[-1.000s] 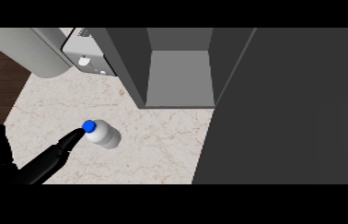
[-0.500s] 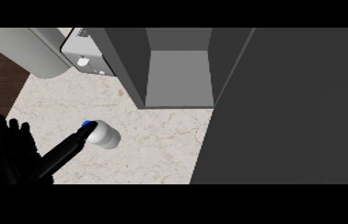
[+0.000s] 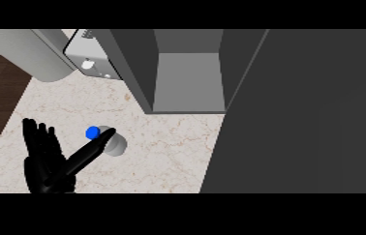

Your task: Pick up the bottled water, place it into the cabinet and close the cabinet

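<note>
Blue-capped white water bottle (image 3: 107, 139) is standing upright on the pale marbled stone counter (image 3: 164, 156), at near left, well short of the open grey cabinet (image 3: 187, 79) and to its left.

One black hand (image 3: 53, 161) is showing, coming in at the lower left corner. Which arm it belongs to is hard to tell from this view; by its place at the view's left I am reading it as the left hand. Fingers are spread and straight, pointing far; the thumb is reaching out to the right and passing over the bottle's body. Nothing is curled round the bottle yet.

Step in hand, by my judgement: the pick-up, at the approach stage. Next move is calling for the fingers to close round the bottle's body, then a lift and a carry far and right into the cabinet's grey compartment.

A grey cylinder (image 3: 36, 55) and a pale panel with a small knob (image 3: 89, 60) are sitting at far left.

No brand, label or writing is readable anywhere.
</note>
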### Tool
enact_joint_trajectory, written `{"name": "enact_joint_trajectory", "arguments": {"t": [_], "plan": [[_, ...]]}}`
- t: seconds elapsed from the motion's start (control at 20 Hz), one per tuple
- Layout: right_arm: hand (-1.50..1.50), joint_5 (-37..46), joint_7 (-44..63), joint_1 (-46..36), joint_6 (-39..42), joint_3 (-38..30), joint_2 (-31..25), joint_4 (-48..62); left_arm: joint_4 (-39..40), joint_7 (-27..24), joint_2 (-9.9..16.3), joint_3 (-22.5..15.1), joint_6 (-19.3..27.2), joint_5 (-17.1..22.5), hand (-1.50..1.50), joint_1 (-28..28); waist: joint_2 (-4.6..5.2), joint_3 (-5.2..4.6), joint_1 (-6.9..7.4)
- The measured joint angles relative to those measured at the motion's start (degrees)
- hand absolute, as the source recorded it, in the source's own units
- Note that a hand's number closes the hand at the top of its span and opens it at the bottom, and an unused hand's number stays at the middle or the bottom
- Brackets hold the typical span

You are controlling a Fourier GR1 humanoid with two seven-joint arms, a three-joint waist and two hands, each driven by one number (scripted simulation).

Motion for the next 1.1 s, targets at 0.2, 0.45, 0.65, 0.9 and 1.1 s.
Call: {"name": "enact_joint_trajectory", "arguments": {"t": [0.2, 0.45, 0.65, 0.9, 1.1], "plan": [[-1.50, 0.2, -0.3, 0.3, -0.9, 1.1, -0.7, 0.0, 4.7, -6.6, 0.0, -0.1, -1.0, 5.3, -1.50, -0.1, -0.02, 0.01, -0.03], [-1.50, 0.9, -0.1, -0.5, -2.8, 2.6, -0.9, 0.2, 12.6, -14.0, -0.1, -0.2, -1.3, 12.1, -1.50, -2.8, -0.01, -0.02, -0.20], [-1.50, 1.4, 0.3, -1.0, -3.9, 3.7, -1.6, 0.1, 17.9, -19.3, -0.1, -0.6, -1.0, 16.5, -1.50, -4.2, -0.02, -0.02, -0.28], [-1.50, 1.3, -1.1, -0.5, -4.3, 2.9, -3.1, 0.2, 24.2, -25.8, -0.1, -0.6, -1.4, 21.5, -1.50, -5.7, 0.03, 0.02, -0.18], [-1.50, 1.2, -2.0, 0.1, -4.7, 3.2, -4.1, 0.1, 30.6, -30.9, -0.1, 0.7, -2.6, 25.4, -1.50, -8.1, 0.05, 0.02, -0.22]]}}
